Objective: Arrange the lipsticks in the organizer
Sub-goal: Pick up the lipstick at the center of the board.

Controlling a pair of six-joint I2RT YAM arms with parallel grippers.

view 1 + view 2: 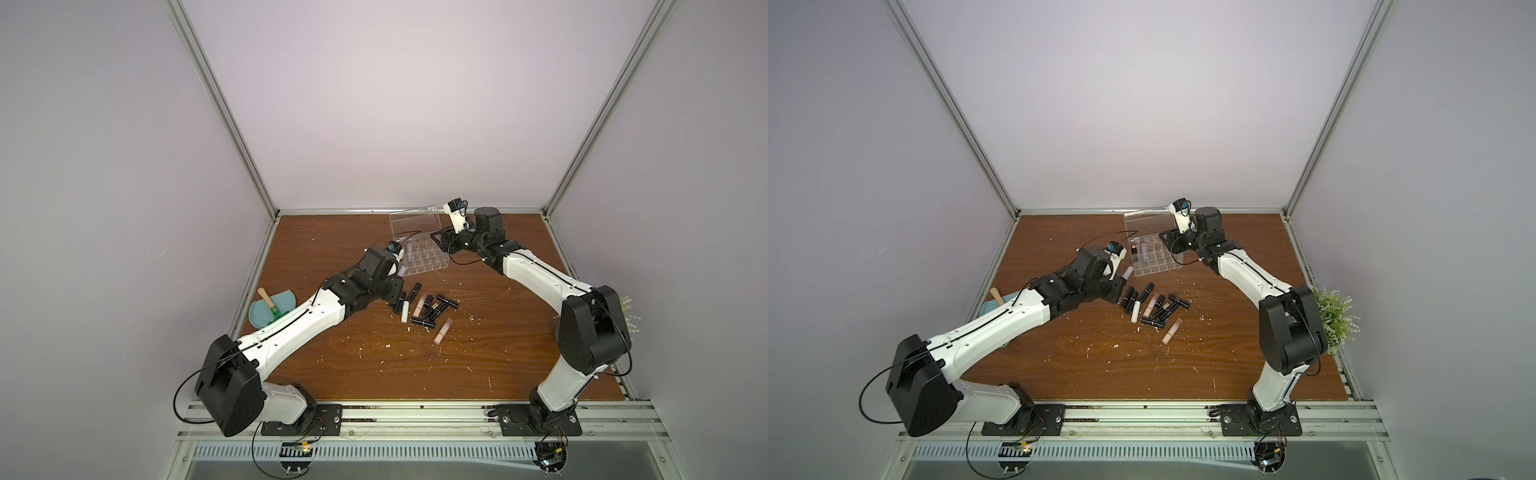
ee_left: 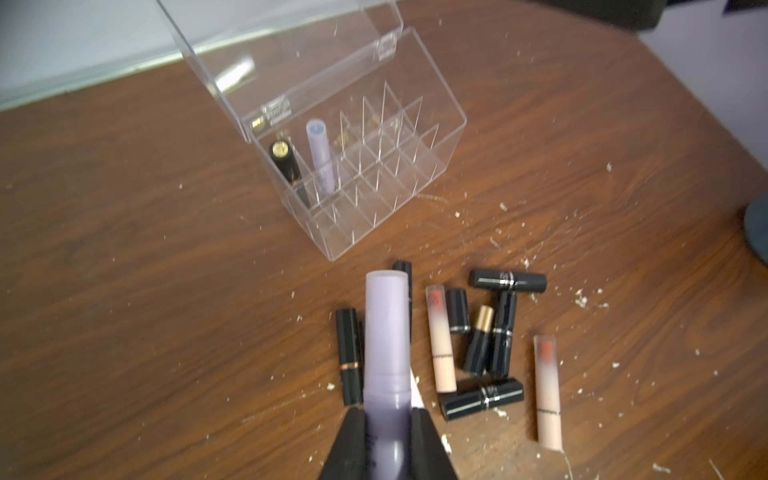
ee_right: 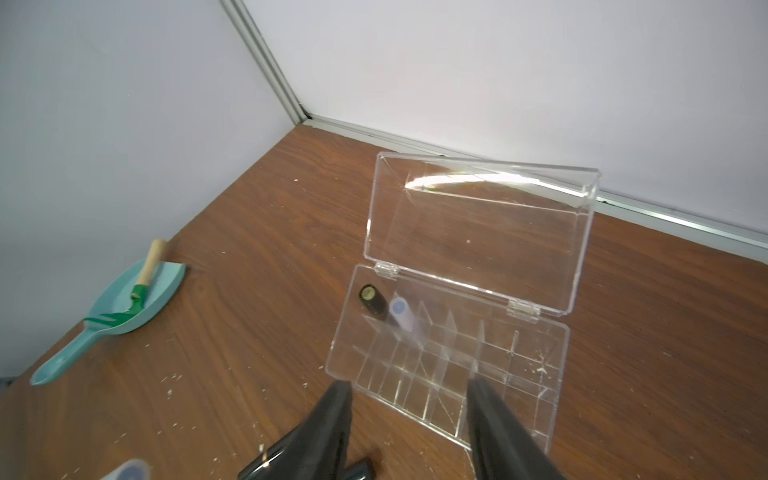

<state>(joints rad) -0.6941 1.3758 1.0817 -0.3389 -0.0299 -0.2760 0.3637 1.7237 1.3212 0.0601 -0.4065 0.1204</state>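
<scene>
Nearest me, along the near edge of the brown wood-grain tabletop (image 1: pixel 415 374), I have a wide bare band between the two arm bases, dusted only with white crumbs (image 1: pixel 388 345). Past it, around the middle of the tabletop, lies a loose heap of lipsticks (image 1: pixel 432 311). They are mostly black cylinders lying flat, some touching or crossing, with a white one and a beige-pink one among them. A second beige-pink tube (image 1: pixel 442 331) lies apart on the near side. Level with the heap, a light-blue plastic dustpan (image 1: pixel 259 319) rests at the left edge with a wooden-handled green tool (image 1: pixel 268 300) in it. A green artificial plant (image 1: pixel 1333 316) stands at the right edge, and both are well clear of the heap. At the heap's left side my left gripper (image 2: pixel 388 415) is clamped on a frosted lavender lipstick tube (image 2: pixel 386 332), which juts past the fingertips toward the clear acrylic organizer box (image 2: pixel 374 232). That box sits just beyond the heap, near the far edge, its hinged lid (image 3: pixel 478 216) open and leaning back. Two tubes stand in neighbouring compartments of its hinge-side row: a black gold-topped lipstick (image 2: pixel 286 162) in the left corner and a lavender lipstick (image 2: pixel 321 158) beside it. My right gripper (image 3: pixel 409 399) hangs at the box's right end, jaws apart and nothing between them. Neither finger touches the wall.
</scene>
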